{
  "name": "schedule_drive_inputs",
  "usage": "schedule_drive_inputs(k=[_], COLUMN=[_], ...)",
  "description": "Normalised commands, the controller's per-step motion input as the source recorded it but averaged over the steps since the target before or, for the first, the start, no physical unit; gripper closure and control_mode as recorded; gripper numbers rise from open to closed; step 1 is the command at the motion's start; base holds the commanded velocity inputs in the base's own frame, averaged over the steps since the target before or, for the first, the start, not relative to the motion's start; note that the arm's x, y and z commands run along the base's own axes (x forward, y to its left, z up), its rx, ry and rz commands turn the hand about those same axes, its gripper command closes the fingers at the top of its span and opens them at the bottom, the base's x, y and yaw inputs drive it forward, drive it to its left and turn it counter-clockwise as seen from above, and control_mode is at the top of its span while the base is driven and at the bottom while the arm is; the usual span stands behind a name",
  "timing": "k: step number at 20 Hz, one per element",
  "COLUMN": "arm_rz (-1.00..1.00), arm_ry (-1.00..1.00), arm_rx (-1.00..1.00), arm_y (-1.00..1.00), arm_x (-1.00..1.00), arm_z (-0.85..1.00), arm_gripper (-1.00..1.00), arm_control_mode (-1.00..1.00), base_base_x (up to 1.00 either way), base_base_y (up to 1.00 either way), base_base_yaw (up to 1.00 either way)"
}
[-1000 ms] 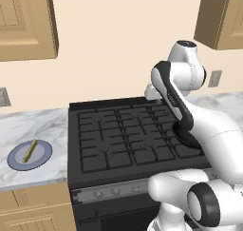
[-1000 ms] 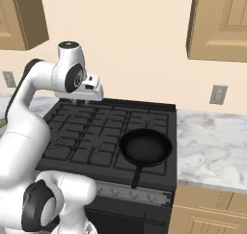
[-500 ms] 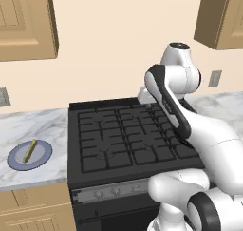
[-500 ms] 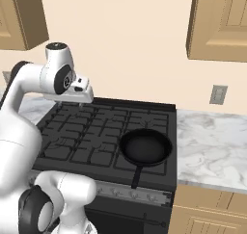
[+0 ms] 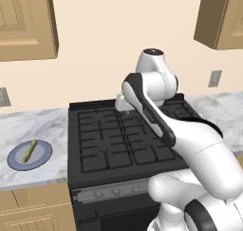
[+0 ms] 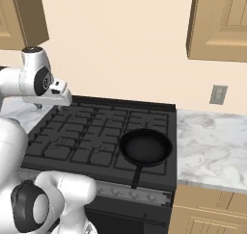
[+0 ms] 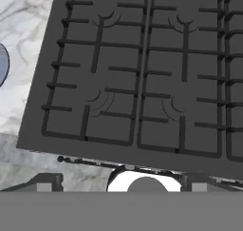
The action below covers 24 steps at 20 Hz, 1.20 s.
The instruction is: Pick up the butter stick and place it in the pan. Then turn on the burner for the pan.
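Observation:
The butter stick point(image 5: 30, 150) is a thin yellow-olive bar lying on a blue-grey plate point(image 5: 42, 154) on the counter left of the stove. The black pan point(image 6: 144, 146) rests on the front right burner point(image 6: 165, 127), its handle pointing toward the stove's front edge. My gripper point(image 6: 54, 102) hangs above the front left part of the stovetop, far from both the butter and the pan. In the hand view my gripper point(image 7: 121, 180) is open, its fingertips point(image 7: 45, 181) wide apart with nothing between them, looking down on the grates.
The black gas stovetop point(image 5: 118, 135) has a row of knobs point(image 6: 130, 193) along its front. Marble counter runs on both sides point(image 6: 212, 146). Wooden cabinets point(image 5: 23, 21) hang above. The plate's edge point(image 7: 2, 63) shows at the left of the hand view.
The arm has swung to the left across the stove, carrying the hand from above the middle toward the left side. Pan and butter stick have stayed put.

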Motion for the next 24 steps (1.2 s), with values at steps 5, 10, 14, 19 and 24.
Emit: schedule_drive_inputs(k=[5, 10, 14, 19, 24], arm_rz=[0.01, 0.0, 0.0, -0.04, -0.08], arm_ry=[0.13, 0.11, 0.08, 0.02, 0.01], arm_rx=[0.0, 0.0, 0.0, 0.0, 0.0], arm_y=[0.65, 0.69, 0.7, 0.63, 0.54], arm_x=[-0.07, -0.12, -0.01, 0.0, 0.01], arm_z=[-0.13, -0.3, -0.3, -0.17, -0.06], arm_gripper=[-1.0, -1.0, -1.0, -1.0, -1.0], arm_control_mode=[-1.0, -1.0, -1.0, -1.0, -1.0], base_base_x=[0.0, 0.0, 0.0, 0.0, 0.0], base_base_y=[0.0, 0.0, 0.0, 0.0, 0.0], base_base_yaw=[0.0, 0.0, 0.0, 0.0, 0.0])
